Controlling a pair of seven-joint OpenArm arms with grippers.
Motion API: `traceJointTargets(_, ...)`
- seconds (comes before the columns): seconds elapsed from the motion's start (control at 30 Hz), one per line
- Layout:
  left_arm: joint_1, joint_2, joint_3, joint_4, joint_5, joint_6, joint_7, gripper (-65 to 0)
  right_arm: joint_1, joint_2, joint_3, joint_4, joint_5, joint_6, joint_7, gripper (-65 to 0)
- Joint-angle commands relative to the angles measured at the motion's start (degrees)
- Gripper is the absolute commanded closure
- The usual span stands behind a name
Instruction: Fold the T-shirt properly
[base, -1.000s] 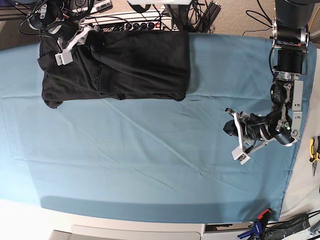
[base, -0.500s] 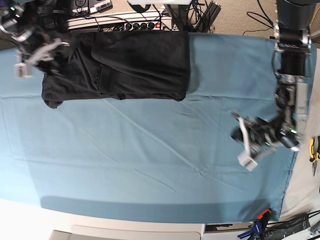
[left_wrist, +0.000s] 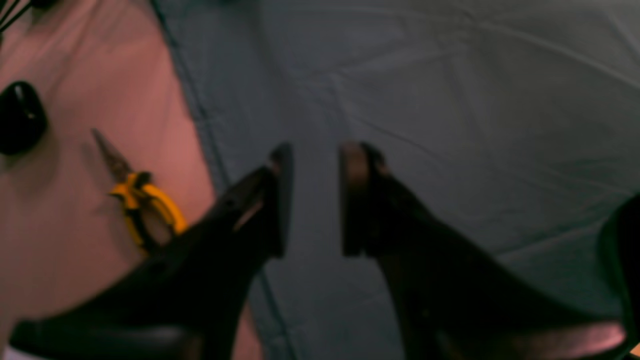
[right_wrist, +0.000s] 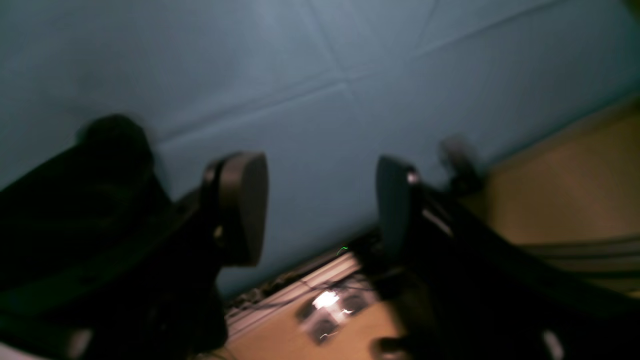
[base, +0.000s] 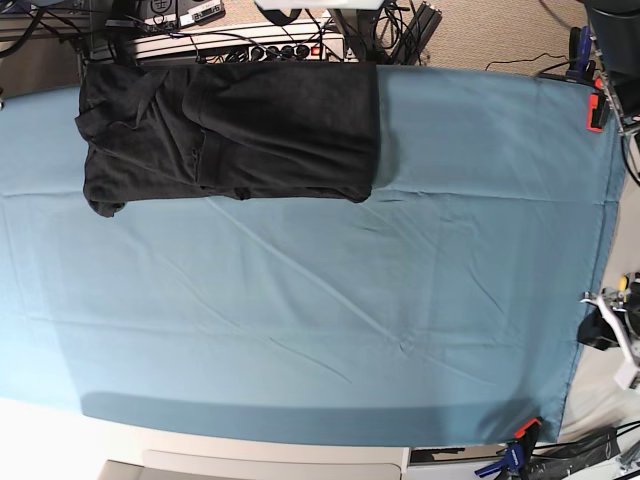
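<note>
Right now the dark charcoal-black short-sleeved knit T-shirt (base: 228, 130) lies folded into a long flat rectangle along the far edge of the table, on top of the teal-blue cloth sheet (base: 300, 320) that covers nearly the whole surface. One rumpled end of the shirt sits toward the base view's left, with a small bit of fabric poking out at its lower corner; the other end is a straight, clean fold line. Nothing touches the shirt.

Both arms are off to the sides. The left hand (left_wrist: 315, 200) shows in its own wrist camera with its two dark fingers (left_wrist: 277, 200) spread a little apart, a clear gap between them and nothing held; it hangs over the edge of the teal sheet. Beside that edge, on the pale bare table, lies a pair of yellow-handled pliers (left_wrist: 137, 200), with a rounded black object (left_wrist: 20, 117) further off. In the base view only a sliver of this arm shows at the right border, near the sheet's lower corner.

The right hand (right_wrist: 320, 205) is blurred in its wrist camera, but its fingers (right_wrist: 242, 205) stand wide apart and empty, over the sheet's border, with a tan floor and some cables past it. It is outside the base view.
</note>
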Motion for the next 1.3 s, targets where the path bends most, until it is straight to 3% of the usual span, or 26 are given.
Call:
traceJointTargets(0.0, -1.7, -1.8, -0.5, 0.9, -0.9, 0.0, -1.1, -18.1, 1.0, 2.6, 0.4, -2.1, 3.0, 0.4, 0.3, -34.8)
traceJointTargets(0.2, -1.7, -5.1, -0.5, 0.9, -1.1, 0.0, -1.3, -18.1, 6.7, 8.5, -1.8, -22.2, 14.8, 2.6, -6.0, -35.6)
traceJointTargets(0.33, -1.7, -5.5, -0.5, 0.9, -1.1, 0.0, -1.5, -18.1, 10.3, 12.0, -8.5, -34.6, 21.3, 2.8, -8.8, -35.7)
traceJointTargets(0.47, -1.7, -5.5, -0.5, 0.9, -1.0, 0.0, -1.5, -18.1, 14.5, 12.8, -17.0, -41.5, 25.2, 3.3, -11.9, -35.7)
traceJointTargets(0.77, -1.7, -5.5, -0.5, 0.9, -1.0, 0.0, -1.5, -18.1, 17.6, 12.8, -33.0, -42.5, 25.9, 3.6, -12.9, -40.2)
traceJointTargets(1.27, -1.7, -5.5, -0.5, 0.9, -1.0, 0.0, -1.6, -18.1, 17.4, 12.8, -40.5, -42.5, 26.3, 3.5, -13.4, -40.2)
